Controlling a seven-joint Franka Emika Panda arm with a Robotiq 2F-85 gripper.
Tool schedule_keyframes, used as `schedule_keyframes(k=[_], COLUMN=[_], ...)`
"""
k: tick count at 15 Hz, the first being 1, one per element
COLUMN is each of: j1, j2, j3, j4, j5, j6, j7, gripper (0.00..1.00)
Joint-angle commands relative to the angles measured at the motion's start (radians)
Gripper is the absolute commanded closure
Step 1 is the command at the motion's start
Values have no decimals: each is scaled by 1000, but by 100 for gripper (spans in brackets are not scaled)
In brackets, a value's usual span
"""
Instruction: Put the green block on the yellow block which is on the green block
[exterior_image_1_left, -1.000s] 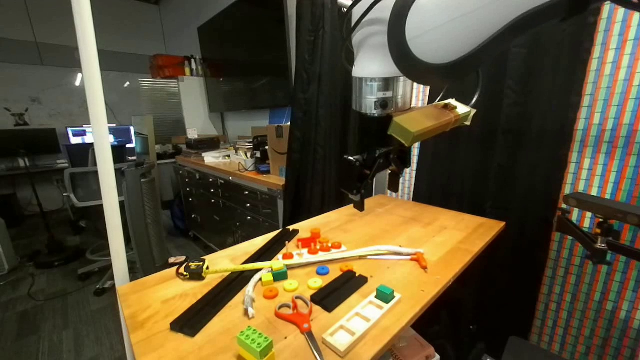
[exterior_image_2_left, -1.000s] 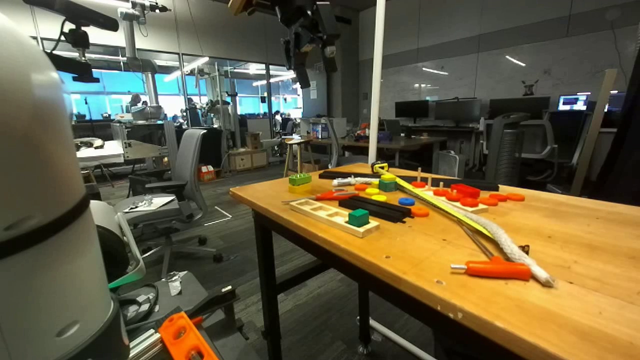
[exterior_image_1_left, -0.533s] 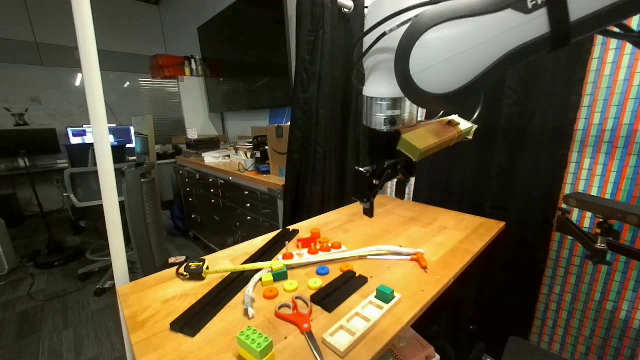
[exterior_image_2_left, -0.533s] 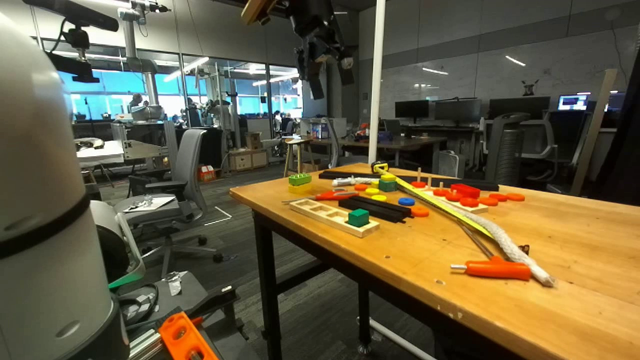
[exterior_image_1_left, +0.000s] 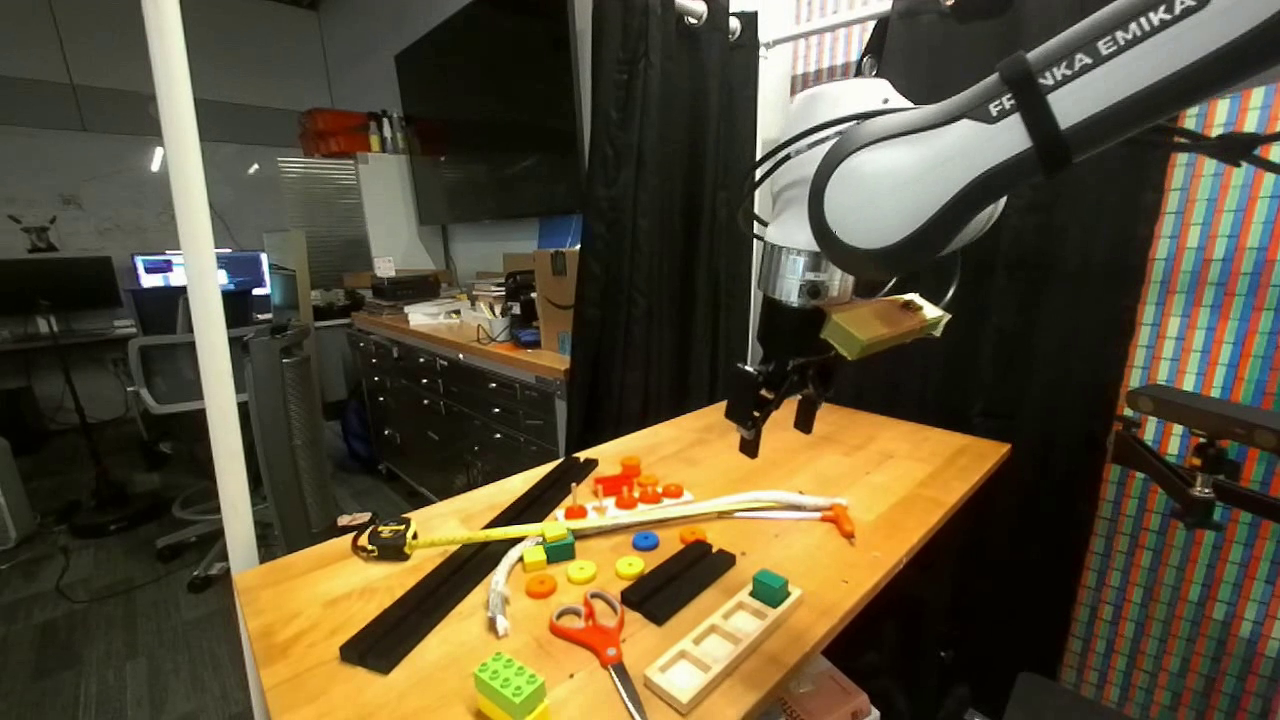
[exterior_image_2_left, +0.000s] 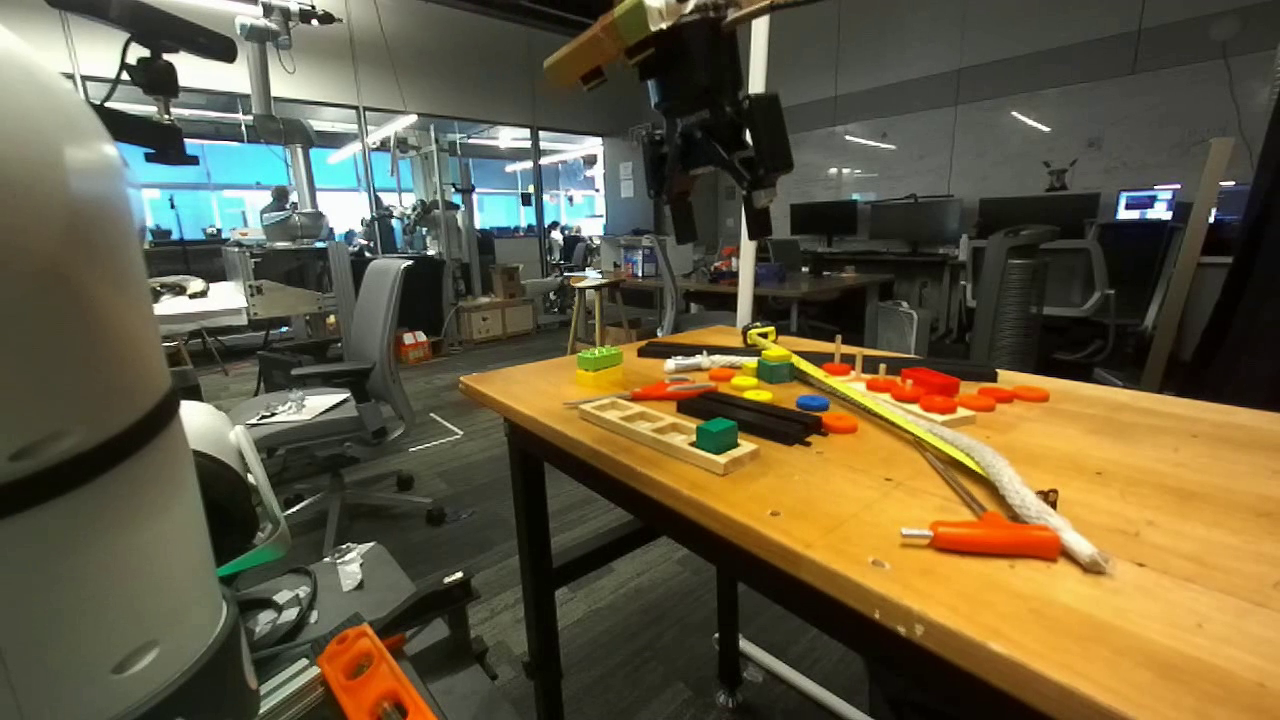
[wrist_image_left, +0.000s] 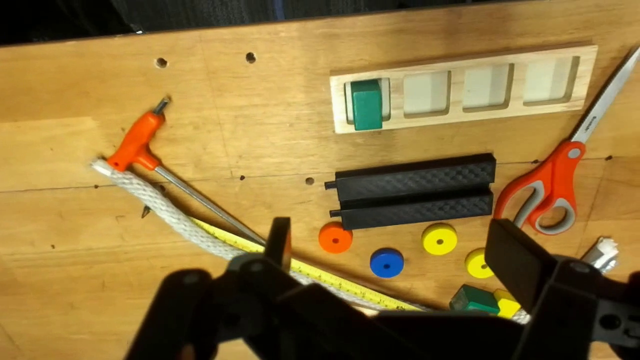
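Okay, green block (wrist_image_left: 367, 104) sat in end compartment of wooden tray (wrist_image_left: 456, 87), lower than gripper (exterior_image_1_left: 777, 433) and well apart from it, jaws spread wide. From where I stood, yellow block (exterior_image_2_left: 776, 355) rested atop second green block (exterior_image_2_left: 774, 371), white rope (exterior_image_2_left: 1022, 497) near them.

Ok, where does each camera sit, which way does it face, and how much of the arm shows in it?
An exterior view: higher than the table, angled down across it toward black curtains; arm and tool show.
An exterior view: beside the table, nearly level toward monitors; the tool hangs at the top; the pale housing at the picture's left may be the arm's base.
Wrist view: on the wrist, facing down; the tool's spread fingers show.
Both exterior views share the tool and the green block on the wooden tray.
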Motion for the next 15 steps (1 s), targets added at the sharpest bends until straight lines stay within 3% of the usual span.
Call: schedule_keyframes(k=[1,10,15], j1=[23,21,10], j2=[66,202,276], j3=[-59,-126,-117], j4=[17,25,20], j5=[98,303,301], j6=[21,-5,6], j7=[-92,-244,-255], gripper=[0,0,0])
